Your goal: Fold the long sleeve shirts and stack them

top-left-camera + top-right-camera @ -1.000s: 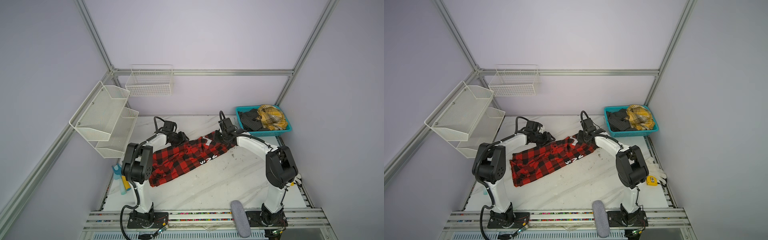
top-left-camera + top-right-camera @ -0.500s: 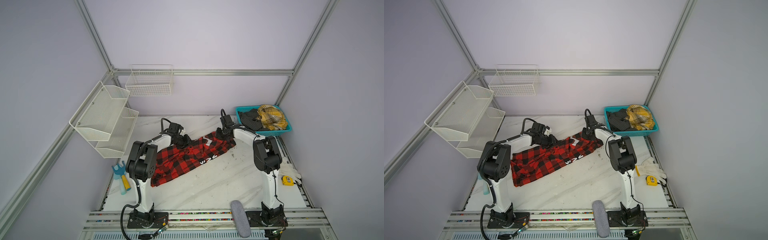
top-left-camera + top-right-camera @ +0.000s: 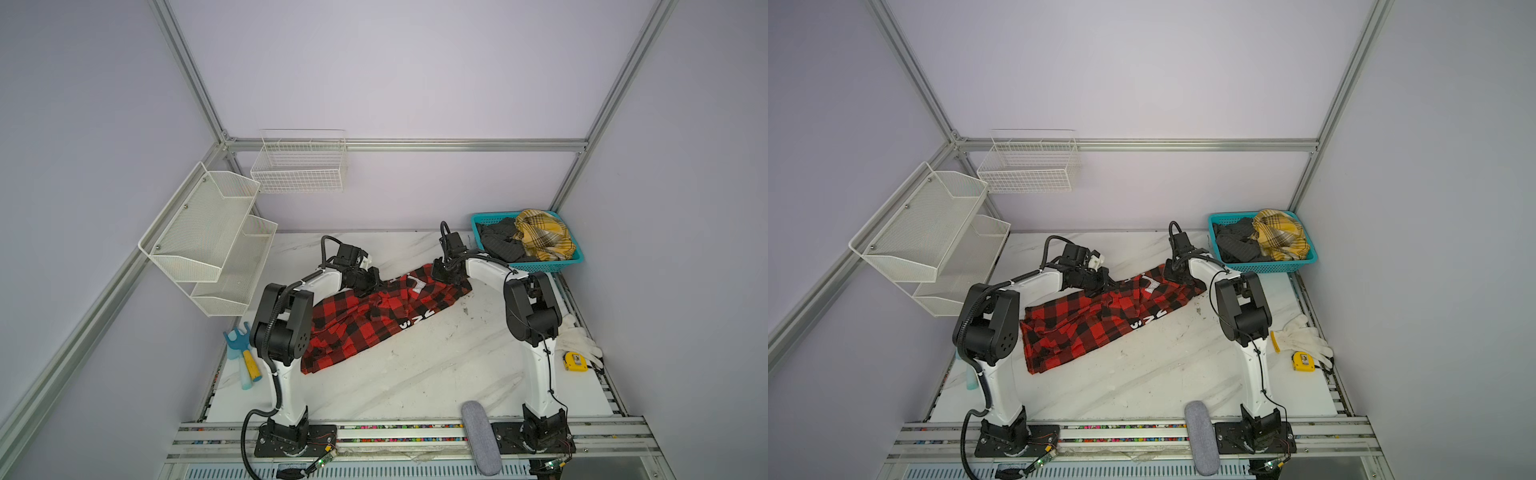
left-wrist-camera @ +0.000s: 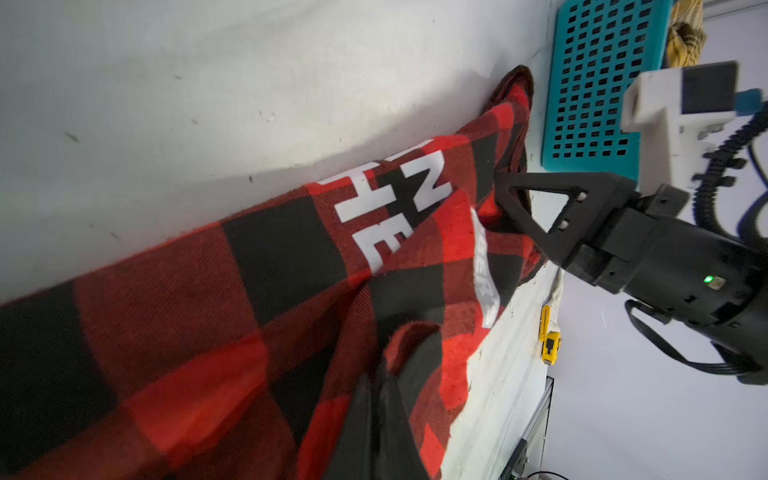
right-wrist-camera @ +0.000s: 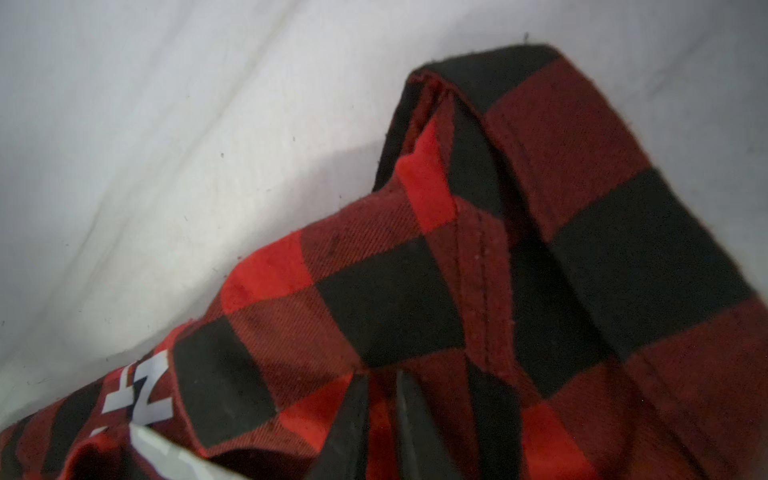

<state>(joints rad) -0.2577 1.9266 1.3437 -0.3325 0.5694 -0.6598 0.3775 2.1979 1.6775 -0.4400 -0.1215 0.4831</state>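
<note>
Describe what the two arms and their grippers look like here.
The left arm and right arm have white link shells, bulky black joint housings and black base plates. Black corrugated cables run along them. The right gripper is black with hollow triangular-frame fingers, a green light and a white camera block behind.

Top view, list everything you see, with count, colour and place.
check shirt: 1, red and black with white letters, across table middle
table: 1, white marble, centre
plastic basket: 1, teal, table's back right corner
dark garment: 1, blackish, in basket
plaid garment: 1, yellow, in basket
wire basket: 1, white, back wall
two-tier mesh shelf: 1, white, left wall
small rake: 1, blue and yellow, left table edge
work gloves: pair, white, right table edge
tape measure: 1, yellow, beside gloves
oblong case: 1, grey, across front rail
left gripper: 1, black, shut on check shirt
right gripper: 1, black, shut on check shirt
</note>
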